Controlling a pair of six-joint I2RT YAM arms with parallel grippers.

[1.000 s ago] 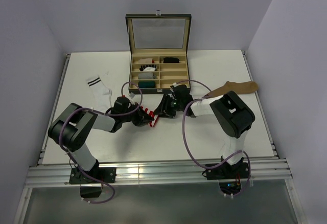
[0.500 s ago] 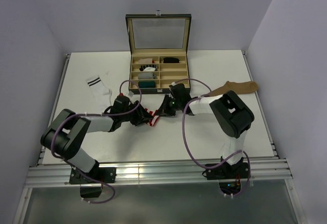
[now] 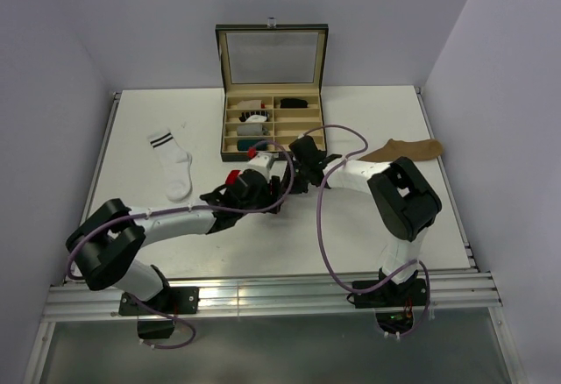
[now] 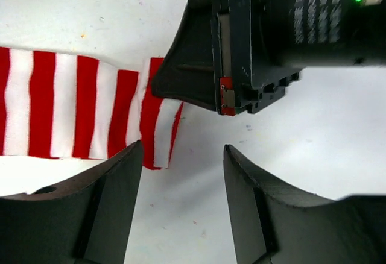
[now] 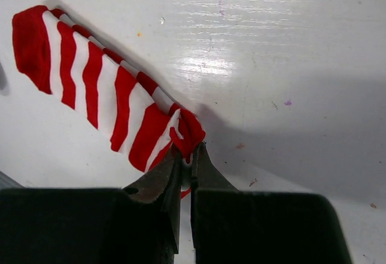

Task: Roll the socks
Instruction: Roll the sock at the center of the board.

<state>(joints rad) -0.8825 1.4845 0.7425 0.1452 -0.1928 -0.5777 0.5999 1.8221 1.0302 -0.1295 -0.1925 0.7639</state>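
the left arm lies low and stretched from the near left corner toward the middle of the tabletop (image 3: 368, 226). its left end effector (image 4: 181, 179) points down at the surface with fingers (image 4: 114, 204) spread and nothing between them. the right arm bends back from its base at the near right and reaches inward, so the right end effector (image 5: 188, 155) sits just beside the left one. its fingers are pressed together, pinching a bunched edge of the red-and-white striped sock (image 5: 102, 89). that sock lies flat on the tabletop near the middle, in front of the box, and its pinched end lies just beside one left finger.

the white sock (image 3: 173, 163), with two dark cuff stripes, lies flat toward the left edge. the tan sock (image 3: 405, 149) lies flat toward the right edge, well apart from both arms.

a dark box (image 3: 298, 130) stands at the far edge with its windowed lid raised. it has two columns of compartments. the left column holds small rolled bundles, among them a grey one (image 3: 254, 128) and a teal one (image 3: 252, 145). the top right compartment holds a black one (image 3: 294, 103).

the tabletop is white and scuffed with small specks. pale walls enclose it, and metal rails (image 3: 280, 296) run along the near edge.
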